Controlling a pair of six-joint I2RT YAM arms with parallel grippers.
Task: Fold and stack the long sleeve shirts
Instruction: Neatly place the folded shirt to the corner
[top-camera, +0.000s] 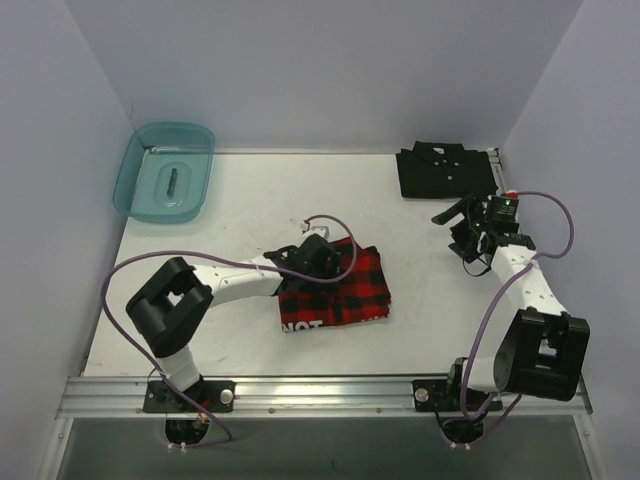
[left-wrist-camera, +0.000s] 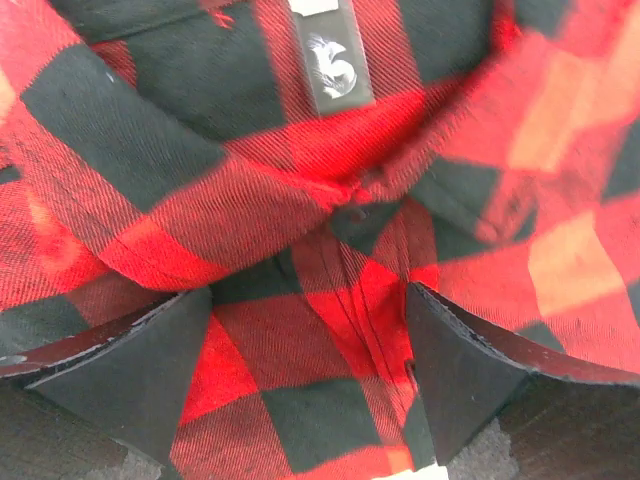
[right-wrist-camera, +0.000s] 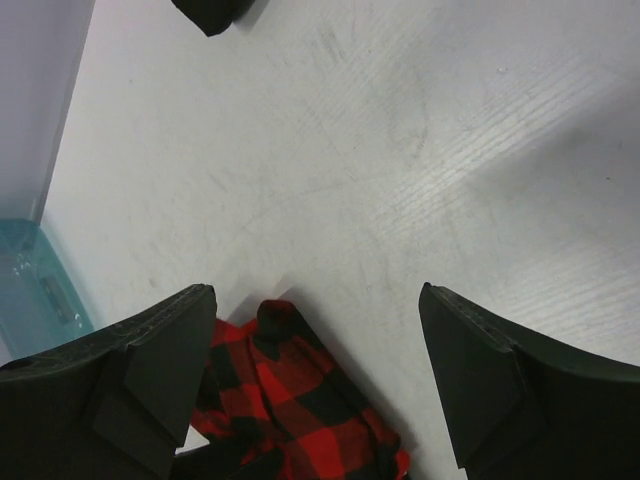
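The red-and-black plaid shirt (top-camera: 335, 292) lies folded in the middle of the table, white letters along its near hem. My left gripper (top-camera: 314, 250) hovers at its far edge, open. In the left wrist view the plaid shirt (left-wrist-camera: 300, 200) fills the frame with its collar and black label up close, and the left gripper (left-wrist-camera: 310, 370) has its fingers spread wide over the cloth without pinching it. The black shirt (top-camera: 447, 170) lies folded at the back right. My right gripper (top-camera: 466, 238) hangs open just in front of it, and in its wrist view the right gripper (right-wrist-camera: 315, 380) holds nothing above bare table, with the plaid shirt (right-wrist-camera: 290, 420) beyond.
A translucent teal bin (top-camera: 165, 172) leans at the back left corner; an edge of the teal bin (right-wrist-camera: 35, 290) shows in the right wrist view. Grey walls close in the table on three sides. A metal rail (top-camera: 320, 395) runs along the near edge.
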